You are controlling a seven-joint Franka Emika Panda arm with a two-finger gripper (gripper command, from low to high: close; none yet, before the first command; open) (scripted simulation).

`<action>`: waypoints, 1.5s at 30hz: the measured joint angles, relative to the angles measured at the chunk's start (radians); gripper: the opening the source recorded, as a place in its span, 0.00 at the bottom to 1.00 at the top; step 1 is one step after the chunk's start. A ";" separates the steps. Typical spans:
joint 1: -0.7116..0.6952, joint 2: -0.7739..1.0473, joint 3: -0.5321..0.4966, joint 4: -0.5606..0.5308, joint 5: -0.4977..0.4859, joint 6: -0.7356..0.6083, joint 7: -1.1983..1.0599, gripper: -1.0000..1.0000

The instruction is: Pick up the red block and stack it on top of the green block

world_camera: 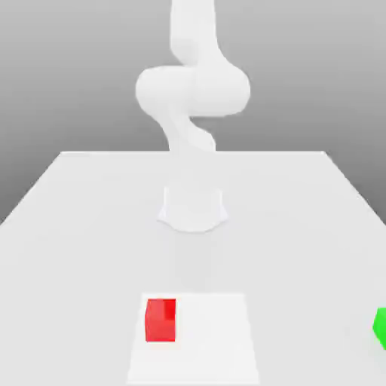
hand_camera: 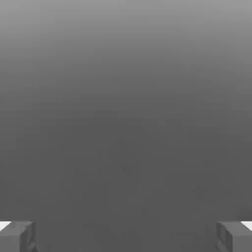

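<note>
In the exterior view, the white arm (world_camera: 192, 90) rises from its round base (world_camera: 192, 209) at the middle of a pale table (world_camera: 75, 226), its upper links curling above the base against a grey backdrop. The red block (world_camera: 160, 320) sits near the table's front edge, on the left part of a lighter square patch (world_camera: 215, 339) of the surface. The green block (world_camera: 381, 327) lies well apart from it, at the exterior view's right edge, where the frame cuts it off. Open tabletop separates the two blocks, and nothing stands between the red block and the base behind it. In the hand view, the gripper (hand_camera: 126, 236) faces a plain grey gradient. Its two grey fingertips (hand_camera: 17, 236) sit at opposite corners of the picture, spread wide, with nothing between them.
</note>
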 joint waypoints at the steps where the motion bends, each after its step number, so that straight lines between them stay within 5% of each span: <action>1: -0.003 0.041 -0.003 -0.021 -0.004 0.023 -0.004 0.50; 19: -0.044 0.698 -0.073 -0.355 0.003 0.391 -0.116 0.50; 26: -0.073 0.952 -0.039 -0.354 0.057 0.591 -0.164 0.50; 27: -0.077 0.975 -0.034 -0.351 0.061 0.611 -0.167 0.00; 34: -0.079 0.975 -0.033 -0.351 0.058 0.610 -0.165 0.00; 40: -0.074 0.785 -0.041 -0.377 0.016 0.446 -0.135 0.00; 45: 0.104 0.829 0.079 -0.233 -0.034 0.337 -0.122 0.00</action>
